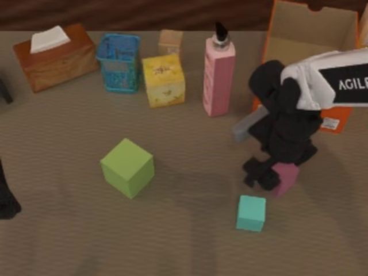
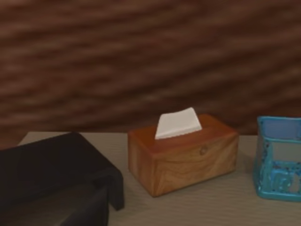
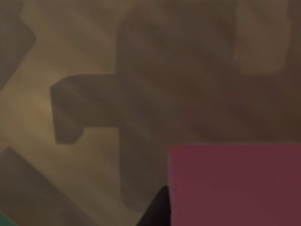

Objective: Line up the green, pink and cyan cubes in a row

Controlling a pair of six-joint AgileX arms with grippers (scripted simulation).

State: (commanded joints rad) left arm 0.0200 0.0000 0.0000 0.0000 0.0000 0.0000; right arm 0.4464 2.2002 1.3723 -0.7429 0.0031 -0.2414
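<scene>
The large green cube (image 1: 127,167) sits left of the table's middle. Toward the front right lies the small cyan cube (image 1: 251,213). Just behind it and to its right is the pink cube (image 1: 287,176), half covered by my right gripper (image 1: 270,172), which is shut on it. In the right wrist view the pink cube (image 3: 235,183) fills one corner, with a black fingertip (image 3: 157,212) pressed against its side. The other finger is hidden. My left arm (image 1: 6,198) is parked at the table's left edge.
Along the back stand a wooden tissue box (image 1: 54,56), a blue patterned container (image 1: 119,62), a yellow box (image 1: 164,80), a small tan box (image 1: 171,41) and a tall pink bottle (image 1: 218,75). An orange-edged cardboard box (image 1: 313,34) stands at the back right.
</scene>
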